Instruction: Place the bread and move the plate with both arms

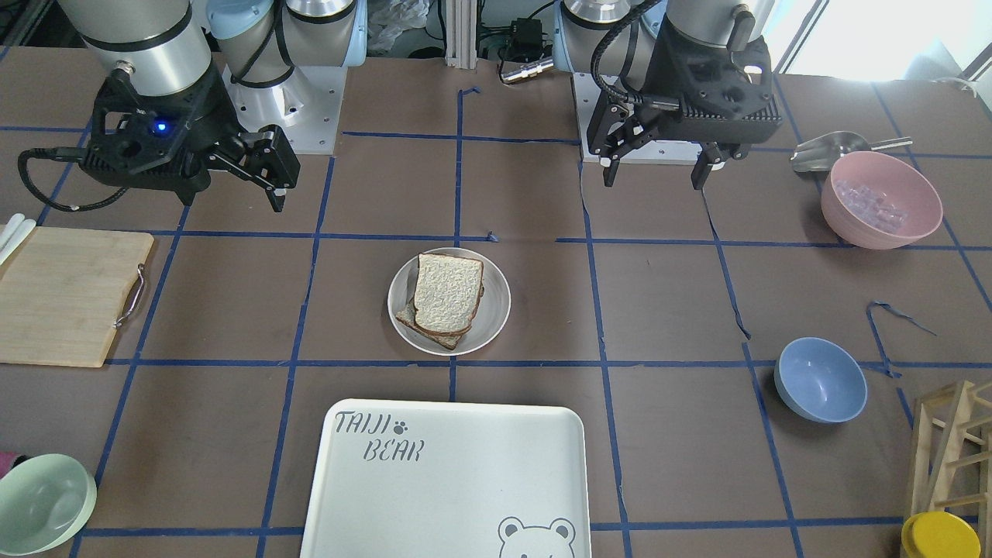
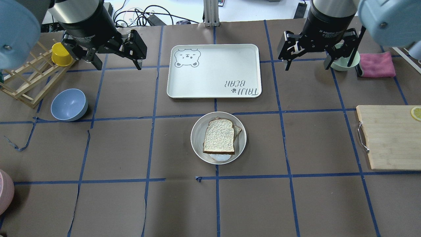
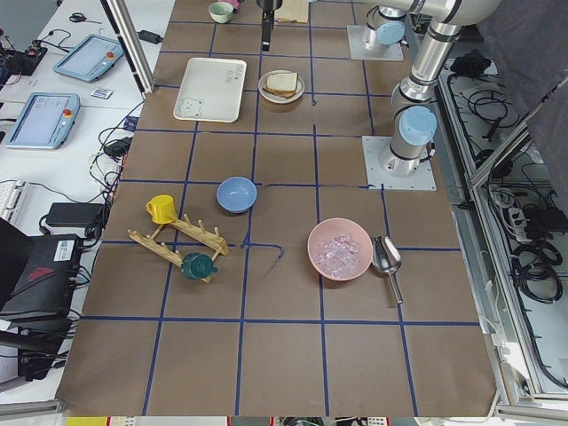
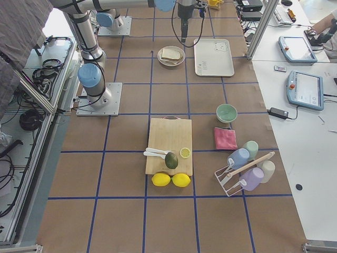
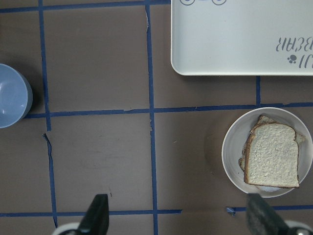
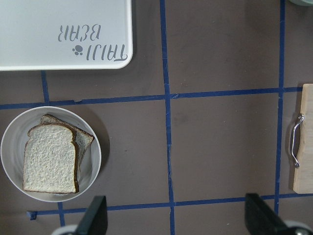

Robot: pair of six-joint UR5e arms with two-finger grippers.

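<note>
The bread (image 2: 219, 136) is a pale slice lying on top of a smaller, tanner slice (image 2: 238, 130) in the round cream plate (image 2: 196, 138) at the table's middle. The bread (image 1: 446, 293) and plate (image 1: 496, 310) also show in the front view and in both wrist views: bread (image 5: 272, 155) (image 6: 50, 159), plate (image 5: 232, 152) (image 6: 10, 147). My left gripper (image 2: 118, 65) (image 1: 655, 180) (image 5: 178, 220) is open and empty, high above the table on the left of the plate. My right gripper (image 2: 306, 65) (image 1: 232, 194) (image 6: 176, 220) is open and empty, high on the plate's right.
The "TAIJI BEAR" tray (image 2: 213, 70) lies just beyond the plate. A blue bowl (image 2: 69, 104), wooden rack (image 2: 26, 82) and yellow cup (image 2: 61, 54) stand on the left. A cutting board (image 2: 388, 136), pink cloth (image 2: 376, 64) and green bowl (image 1: 43, 504) are on the right. A pink bowl (image 1: 881, 199) stands near the left arm's base.
</note>
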